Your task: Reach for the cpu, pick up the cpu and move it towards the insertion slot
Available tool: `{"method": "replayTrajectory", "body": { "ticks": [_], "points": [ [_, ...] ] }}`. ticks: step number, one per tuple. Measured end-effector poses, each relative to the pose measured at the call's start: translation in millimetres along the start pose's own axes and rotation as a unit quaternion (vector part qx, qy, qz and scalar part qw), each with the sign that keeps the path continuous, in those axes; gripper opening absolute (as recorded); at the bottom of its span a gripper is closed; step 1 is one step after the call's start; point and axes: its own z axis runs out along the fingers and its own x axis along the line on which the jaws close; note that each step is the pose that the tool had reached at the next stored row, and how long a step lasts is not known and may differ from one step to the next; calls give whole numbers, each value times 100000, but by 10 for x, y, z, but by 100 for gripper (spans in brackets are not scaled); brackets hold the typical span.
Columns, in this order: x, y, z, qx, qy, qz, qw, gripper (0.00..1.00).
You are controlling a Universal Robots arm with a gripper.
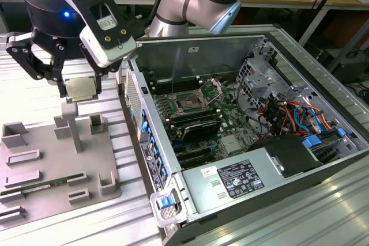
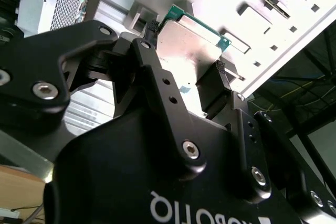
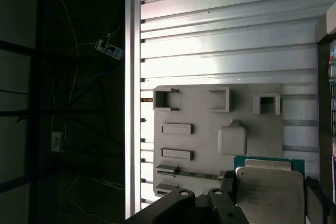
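Gripper (image 1: 79, 84) clamped on the cpu (image 1: 78, 90), lifted clear above the grey tray (image 1: 46, 159).

Beside the gripper, toward the exterior view's right, the computer case (image 1: 196, 50) lies open, with one corner cut off by the picture's edge, as is the arm above the gripper. Inside the case is the green motherboard (image 1: 230, 144), and the insertion slot (image 1: 189, 103) on it is well apart from the gripper. Below the gripper the tray runs off the frame at one corner, and a memory stick (image 1: 40, 185) lies in one of its long grooves. In both wrist views the black fingers (image 2: 212, 85) cover two opposite edges of the cpu (image 2: 191, 43). In the first wrist view part of the chip (image 3: 270, 195) runs out of the picture.
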Motion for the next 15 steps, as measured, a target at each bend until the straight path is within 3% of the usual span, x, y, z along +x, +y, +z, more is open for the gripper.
{"method": "replayTrajectory", "body": {
  "ticks": [15],
  "points": [
    [-98, 1, -1, 1, -2, -4, 100000, 55]
  ]
}}
